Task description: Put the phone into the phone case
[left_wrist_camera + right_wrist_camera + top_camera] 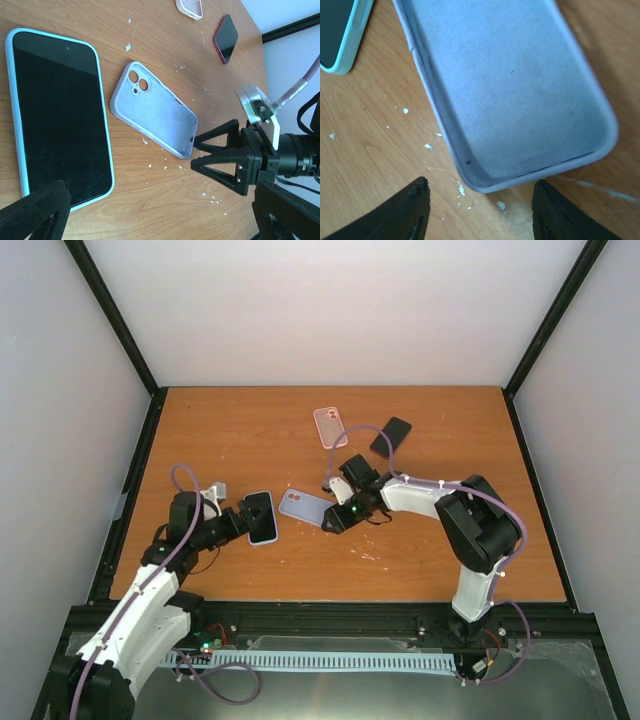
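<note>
Top: phone (261, 516) flat on table (200, 430), screen up, just left of case (303, 507). Left wrist: left gripper (160, 192) spread wide, one finger by the phone's end, grasping nothing. Right wrist: right gripper (480, 200) parted, fingers flanking the case's near end, not closed on it; case hollow side up.

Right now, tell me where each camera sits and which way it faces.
Top: above and behind the bases, looking down on the table; left arm and right arm show.
Left wrist: low over the phone, facing the case and right gripper; left fingers at bottom.
Right wrist: close above the case end, looking down; right fingers below.
Shared: all three show phone and case.
</note>
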Controlling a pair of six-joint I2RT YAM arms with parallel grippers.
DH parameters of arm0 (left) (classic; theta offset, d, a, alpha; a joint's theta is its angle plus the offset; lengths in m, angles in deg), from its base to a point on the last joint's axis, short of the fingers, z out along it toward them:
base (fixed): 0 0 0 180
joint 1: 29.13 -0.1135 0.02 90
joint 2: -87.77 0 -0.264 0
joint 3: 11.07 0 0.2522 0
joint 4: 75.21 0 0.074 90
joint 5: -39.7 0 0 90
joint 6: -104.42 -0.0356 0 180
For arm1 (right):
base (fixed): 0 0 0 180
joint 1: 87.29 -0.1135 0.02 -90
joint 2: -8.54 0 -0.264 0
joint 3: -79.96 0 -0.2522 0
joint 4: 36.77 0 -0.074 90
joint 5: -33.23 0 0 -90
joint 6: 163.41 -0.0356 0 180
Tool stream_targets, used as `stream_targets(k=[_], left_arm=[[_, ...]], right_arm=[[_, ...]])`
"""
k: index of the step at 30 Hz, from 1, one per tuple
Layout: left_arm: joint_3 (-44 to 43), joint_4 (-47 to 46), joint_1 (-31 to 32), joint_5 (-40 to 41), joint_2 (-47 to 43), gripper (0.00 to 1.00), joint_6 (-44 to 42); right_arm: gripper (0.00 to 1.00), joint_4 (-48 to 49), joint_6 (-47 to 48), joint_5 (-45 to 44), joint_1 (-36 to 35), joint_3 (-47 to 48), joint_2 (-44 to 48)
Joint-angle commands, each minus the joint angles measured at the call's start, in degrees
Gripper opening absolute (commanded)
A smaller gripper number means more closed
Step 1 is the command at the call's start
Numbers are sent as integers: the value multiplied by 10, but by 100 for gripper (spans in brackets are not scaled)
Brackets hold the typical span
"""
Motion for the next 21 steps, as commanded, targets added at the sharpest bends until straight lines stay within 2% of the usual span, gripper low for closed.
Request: stream_targets(k=[1, 7, 13, 21], left_arm=[[4, -33, -4, -14, 5, 99, 4], [13, -45, -3, -19, 13, 99, 13], [11, -28, -4, -14, 3, 100, 12], [1, -18, -4, -7, -5, 100, 12]], right_arm=[[52, 5, -34, -43, -25, -13, 24], [42, -3, -41, -161, -28, 2, 44], [44, 1, 4, -162, -32, 41, 0], [47, -31, 52, -211, -36, 130, -72]])
